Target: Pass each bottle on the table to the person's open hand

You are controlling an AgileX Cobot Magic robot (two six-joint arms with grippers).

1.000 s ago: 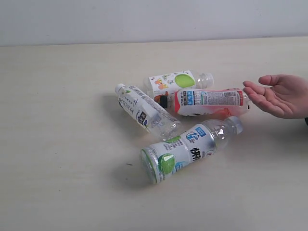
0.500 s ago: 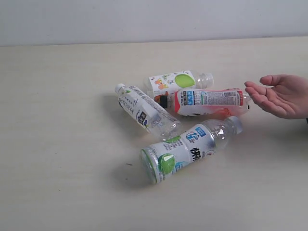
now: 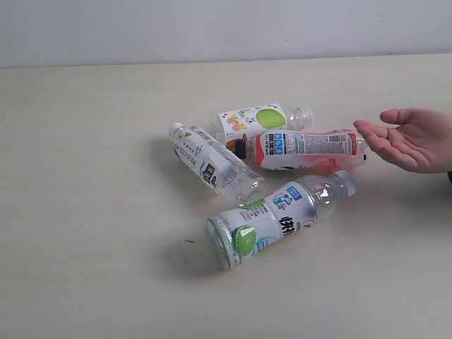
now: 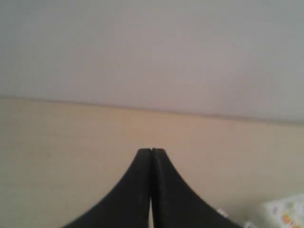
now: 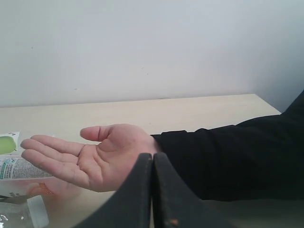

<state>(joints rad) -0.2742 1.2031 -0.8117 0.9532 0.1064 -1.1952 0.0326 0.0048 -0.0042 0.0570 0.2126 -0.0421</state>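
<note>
The 4 bottles lie on their sides, clustered on the counter, beyond the fingertips of the open hand just ahead of my right pincer. I judge them light, slick, thin-walled and apt to roll, so I'd clamp across a labelled mid-body. Right pincer and left pincer are both clenched on nothing, pointing roughly level over the counter.

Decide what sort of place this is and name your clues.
Probably a robot test bench, not a home: a plain table against a blank wall, bottles lying scattered on it, and a person's open hand beside them.
</note>
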